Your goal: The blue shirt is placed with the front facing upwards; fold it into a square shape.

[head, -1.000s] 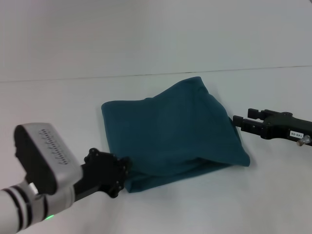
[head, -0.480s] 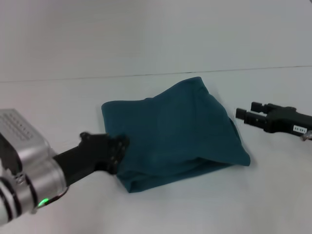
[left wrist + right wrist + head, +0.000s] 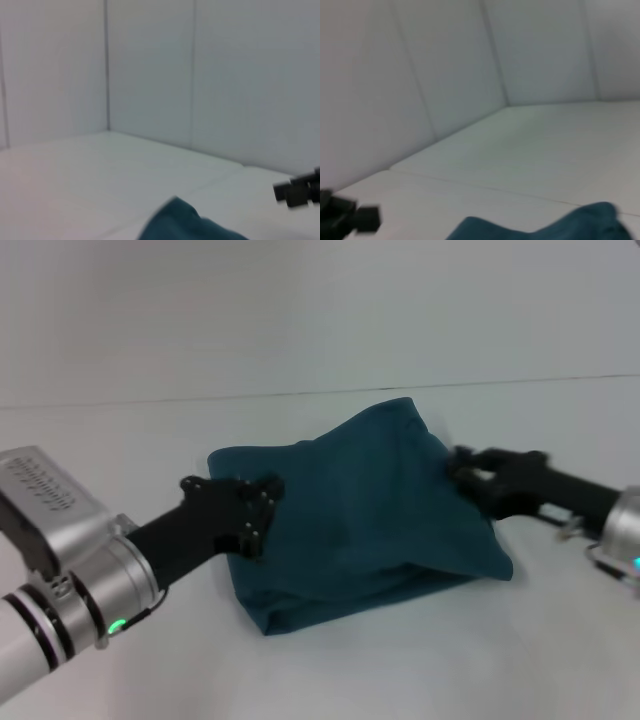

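Shirt (image 3: 360, 510), dark teal-blue, lies folded into a rough, puffy square on the middle of a white counter (image 3: 120, 460), with layered edges showing along its near side. Left claw (image 3: 262, 510), black, sits against the shirt's left edge; I cannot tell whether its fingers are spread or closed. Right claw (image 3: 462, 468) presses at the shirt's right edge, seemingly touching the cloth, and its fingers are half open. Pale walls rise behind the counter.
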{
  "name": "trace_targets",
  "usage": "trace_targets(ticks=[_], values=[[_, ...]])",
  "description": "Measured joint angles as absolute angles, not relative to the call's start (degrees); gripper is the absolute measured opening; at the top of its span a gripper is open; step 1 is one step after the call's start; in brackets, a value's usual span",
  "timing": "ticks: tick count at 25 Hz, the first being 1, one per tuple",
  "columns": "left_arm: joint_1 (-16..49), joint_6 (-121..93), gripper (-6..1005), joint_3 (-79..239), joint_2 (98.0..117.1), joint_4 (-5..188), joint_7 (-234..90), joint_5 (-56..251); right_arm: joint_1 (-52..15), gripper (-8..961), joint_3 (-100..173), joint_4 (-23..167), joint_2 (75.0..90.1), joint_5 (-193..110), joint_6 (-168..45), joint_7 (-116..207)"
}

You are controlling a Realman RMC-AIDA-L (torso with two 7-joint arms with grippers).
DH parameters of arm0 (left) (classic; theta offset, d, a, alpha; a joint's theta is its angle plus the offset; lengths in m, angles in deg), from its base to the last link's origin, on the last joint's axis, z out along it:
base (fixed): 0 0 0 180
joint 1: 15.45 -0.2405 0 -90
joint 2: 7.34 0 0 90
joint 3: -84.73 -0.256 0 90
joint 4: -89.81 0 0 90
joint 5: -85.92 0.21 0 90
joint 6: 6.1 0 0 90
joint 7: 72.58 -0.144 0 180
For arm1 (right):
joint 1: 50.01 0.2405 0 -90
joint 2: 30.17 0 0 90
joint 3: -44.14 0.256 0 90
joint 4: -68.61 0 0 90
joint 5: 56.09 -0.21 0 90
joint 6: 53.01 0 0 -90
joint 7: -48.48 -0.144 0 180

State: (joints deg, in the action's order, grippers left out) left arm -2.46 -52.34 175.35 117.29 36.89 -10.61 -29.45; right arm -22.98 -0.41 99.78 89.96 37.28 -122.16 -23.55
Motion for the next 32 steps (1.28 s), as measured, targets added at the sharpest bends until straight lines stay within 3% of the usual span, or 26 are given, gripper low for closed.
trace_targets(ticks=[5, 9, 15, 27, 32], values=[[-3.0, -52.5, 61, 175.4, 117.19, 38.2, -14.6, -34.0, -17.0, 249, -1.6, 88.0, 89.98, 36.6, -119.0, -14.0], [-2.8, -52.7, 61, 175.5, 117.20, 39.1, -14.8, -34.4, -13.9, 163, -5.6, 82.5, 90.07, 36.8, -114.2, -12.7], [-2.8, -52.7, 62, 175.5, 117.20, 39.8, -14.9, -34.5, -14.4, 35, -9.7, 80.5, 90.01, 36.8, -111.7, -13.1], [-2.7, -53.2, 61, 175.5, 117.19, 40.8, -15.0, -34.7, -20.5, 35, -9.3, 87.0, 90.06, 25.4, -114.0, -14.4], [-2.6, -53.9, 62, 175.5, 117.17, 40.9, -15.2, -35.2, -17.8, 35, -9.4, 87.5, 89.77, 17.4, -109.4, -12.4]])
